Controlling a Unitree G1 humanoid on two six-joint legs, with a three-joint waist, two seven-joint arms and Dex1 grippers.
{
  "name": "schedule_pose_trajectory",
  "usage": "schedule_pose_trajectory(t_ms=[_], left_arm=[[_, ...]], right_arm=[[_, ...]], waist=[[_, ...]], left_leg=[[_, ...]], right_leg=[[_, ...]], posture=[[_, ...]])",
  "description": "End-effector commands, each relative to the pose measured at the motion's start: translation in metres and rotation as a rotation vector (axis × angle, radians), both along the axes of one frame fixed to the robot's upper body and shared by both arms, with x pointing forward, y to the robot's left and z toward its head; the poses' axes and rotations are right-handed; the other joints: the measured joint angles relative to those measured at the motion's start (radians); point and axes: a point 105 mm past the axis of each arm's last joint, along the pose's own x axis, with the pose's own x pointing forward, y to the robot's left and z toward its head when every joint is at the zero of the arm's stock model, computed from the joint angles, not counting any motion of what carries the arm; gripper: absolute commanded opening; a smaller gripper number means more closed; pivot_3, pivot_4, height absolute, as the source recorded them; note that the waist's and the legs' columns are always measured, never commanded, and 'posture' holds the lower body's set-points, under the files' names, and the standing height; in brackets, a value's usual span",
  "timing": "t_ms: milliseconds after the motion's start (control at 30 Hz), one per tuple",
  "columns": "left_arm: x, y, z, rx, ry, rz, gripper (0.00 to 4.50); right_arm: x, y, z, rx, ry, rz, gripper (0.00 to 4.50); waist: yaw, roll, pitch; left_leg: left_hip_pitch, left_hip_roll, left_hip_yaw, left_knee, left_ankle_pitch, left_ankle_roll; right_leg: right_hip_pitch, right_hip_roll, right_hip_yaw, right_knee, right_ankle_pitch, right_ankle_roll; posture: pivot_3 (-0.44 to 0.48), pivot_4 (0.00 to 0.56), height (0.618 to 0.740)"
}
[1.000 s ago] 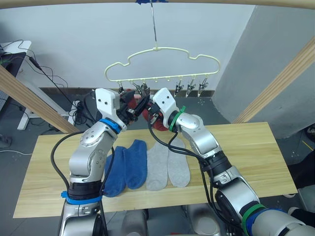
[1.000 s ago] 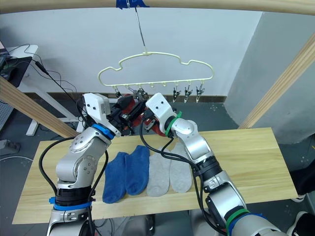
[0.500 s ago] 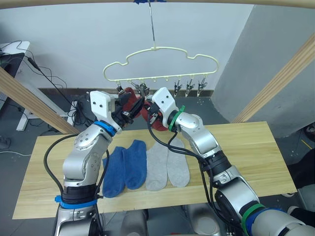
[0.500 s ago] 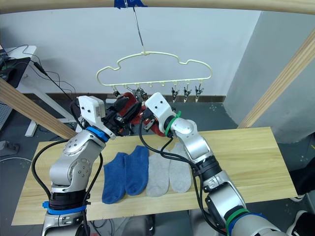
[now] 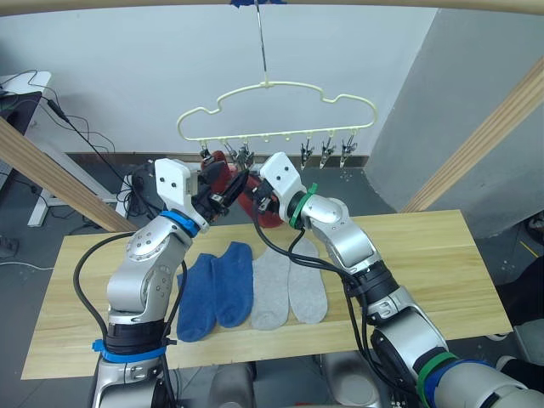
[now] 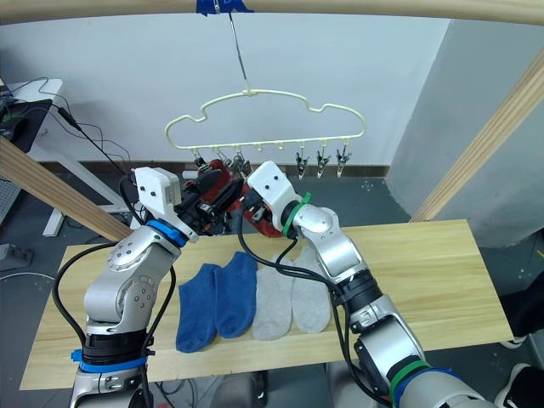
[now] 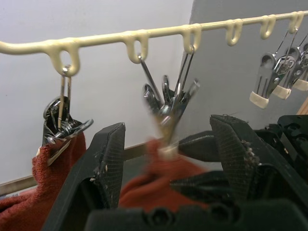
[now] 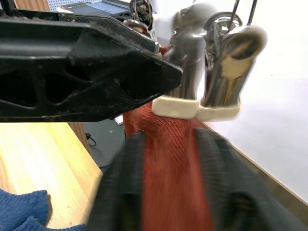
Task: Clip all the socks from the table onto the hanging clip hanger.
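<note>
Pale wood worktop (image 5: 442, 263) carries four socks: two blue socks (image 5: 214, 289) left, two grey socks (image 5: 289, 285) right, all lying flat, unclipped. We note clip hanger (image 5: 276, 115) hanging above; first rust sock (image 7: 53, 161) already held by leftmost clip. Left gripper (image 7: 166, 159) fingers spread, released. Right gripper (image 8: 166, 192) opening around second rust sock (image 8: 168, 159), raised to adjacent clips. We judge one done, one in hand, four remaining. No containers present.

Lab: floor cables (image 5: 93, 140), side desk (image 5: 30, 85)
</note>
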Motion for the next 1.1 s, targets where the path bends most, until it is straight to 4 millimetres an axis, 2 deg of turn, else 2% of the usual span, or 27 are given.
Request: schedule_pose_trajectory(t_ms=[33,200,400,633,833,1033,1100], left_arm=[[-0.007,-0.002,0.011,0.022,-0.063,-0.012,3.10],[-0.011,-0.003,0.011,0.068,-0.096,-0.014,3.10],[-0.023,-0.017,0.005,0.186,-0.199,-0.042,3.10],[-0.026,-0.028,-0.003,0.178,-0.242,0.012,3.10],[-0.024,-0.036,-0.006,0.151,-0.261,0.056,3.10],[-0.013,-0.033,-0.013,0.107,-0.224,0.120,3.10],[-0.010,-0.033,-0.012,0.105,-0.227,0.128,2.73]], right_arm=[[-0.012,0.006,0.013,0.016,-0.048,0.056,2.44],[-0.020,-0.007,0.011,-0.027,-0.066,0.077,2.44],[-0.045,-0.036,0.018,-0.083,-0.110,0.127,2.44],[-0.078,-0.073,0.026,-0.106,-0.082,0.176,2.44],[-0.085,-0.093,0.031,-0.131,-0.049,0.165,2.44],[-0.087,-0.101,0.040,-0.121,-0.058,0.144,2.44],[-0.087,-0.103,0.043,-0.112,-0.064,0.137,2.46]], waist=[[0.000,0.000,0.000],[0.000,0.000,0.000],[0.001,0.000,0.000],[0.002,0.000,0.000],[0.000,0.000,0.000],[-0.001,0.000,0.000],[-0.002,0.000,0.000]], left_leg=[[0.000,0.000,0.000,0.000,0.000,0.000],[0.000,0.000,0.000,0.000,0.000,0.000],[0.000,0.000,0.000,0.000,0.000,0.000],[0.000,-0.001,0.000,0.000,0.000,0.000],[0.000,-0.001,0.000,0.001,0.000,0.000],[0.000,-0.001,0.000,0.001,0.000,0.000],[0.000,-0.001,0.000,0.001,0.000,0.000]], right_leg=[[0.000,0.000,0.000,0.000,0.000,0.000],[0.000,0.000,0.000,0.000,0.000,0.000],[0.000,0.000,0.000,0.000,0.000,0.000],[0.000,0.000,0.001,0.000,0.000,0.000],[0.001,0.000,0.001,0.000,0.000,0.000],[0.001,0.000,0.001,0.000,0.000,0.000],[0.001,0.000,0.001,0.000,0.000,0.000]], posture=[[-0.189,0.281,0.740],[-0.187,0.282,0.740],[-0.192,0.283,0.740],[-0.214,0.290,0.740],[-0.234,0.293,0.740],[-0.239,0.288,0.740],[-0.248,0.280,0.740]])
